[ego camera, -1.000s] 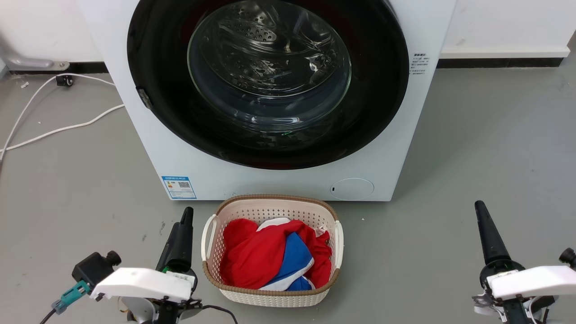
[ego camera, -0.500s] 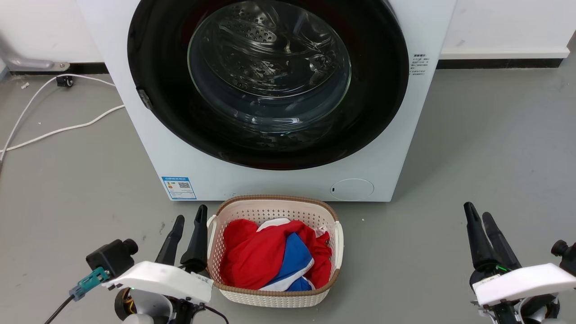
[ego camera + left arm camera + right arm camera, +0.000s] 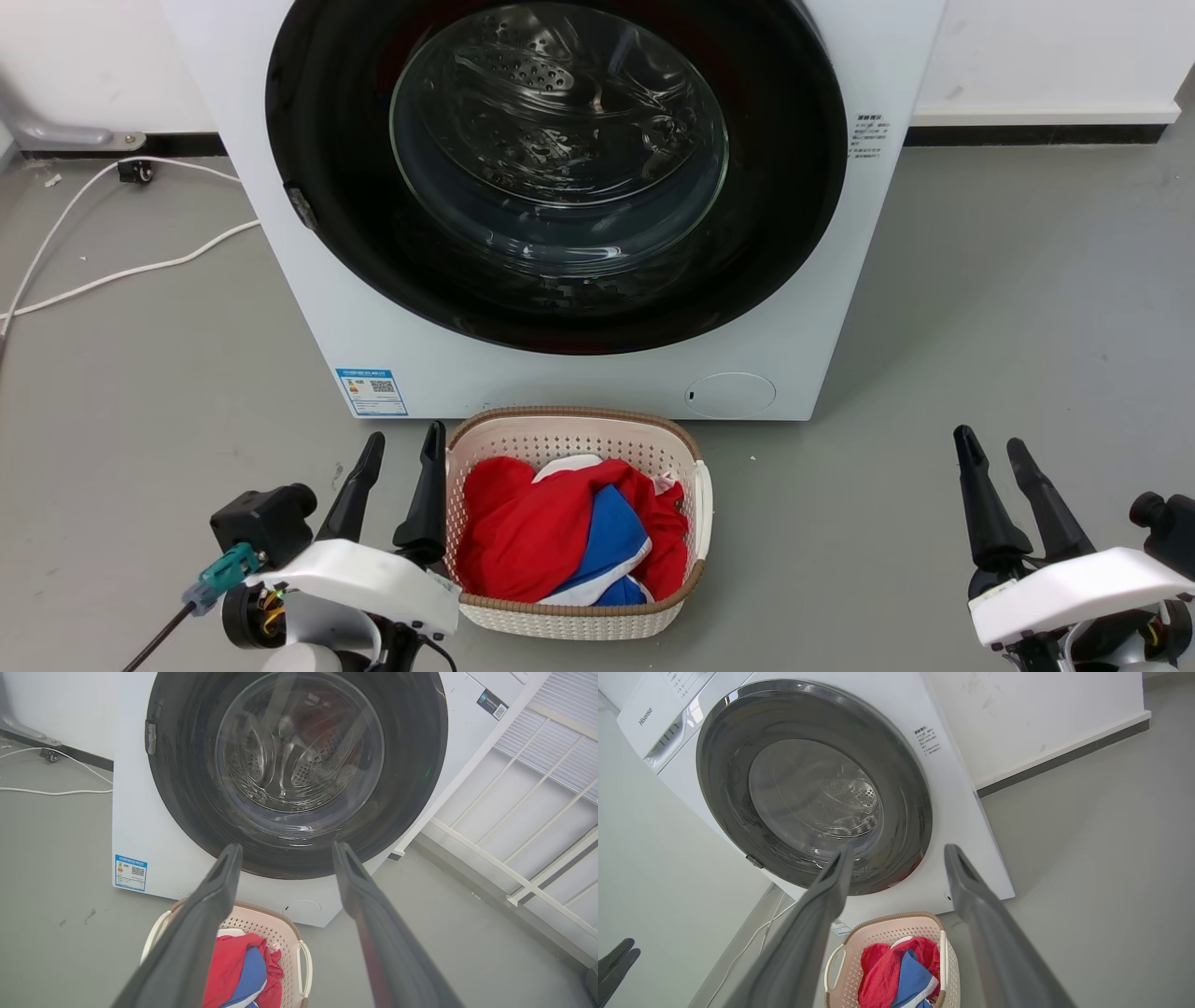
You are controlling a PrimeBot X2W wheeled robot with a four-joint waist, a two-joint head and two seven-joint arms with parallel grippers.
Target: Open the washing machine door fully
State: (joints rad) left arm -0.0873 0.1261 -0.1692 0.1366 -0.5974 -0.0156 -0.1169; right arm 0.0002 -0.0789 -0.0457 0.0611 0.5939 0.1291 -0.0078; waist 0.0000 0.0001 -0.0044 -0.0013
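My left tool (image 3: 404, 434) and right tool (image 3: 988, 439) hang low, fingers spread and empty, either side of the laundry basket (image 3: 574, 411). Ahead, the washing machine door (image 3: 558, 168) sits shut on the washing machine (image 3: 308, 308).

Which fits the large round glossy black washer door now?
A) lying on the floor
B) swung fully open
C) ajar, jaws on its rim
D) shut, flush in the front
D: the glossy black door sits flush in the white boxy washing machine, with no gap at its rim.
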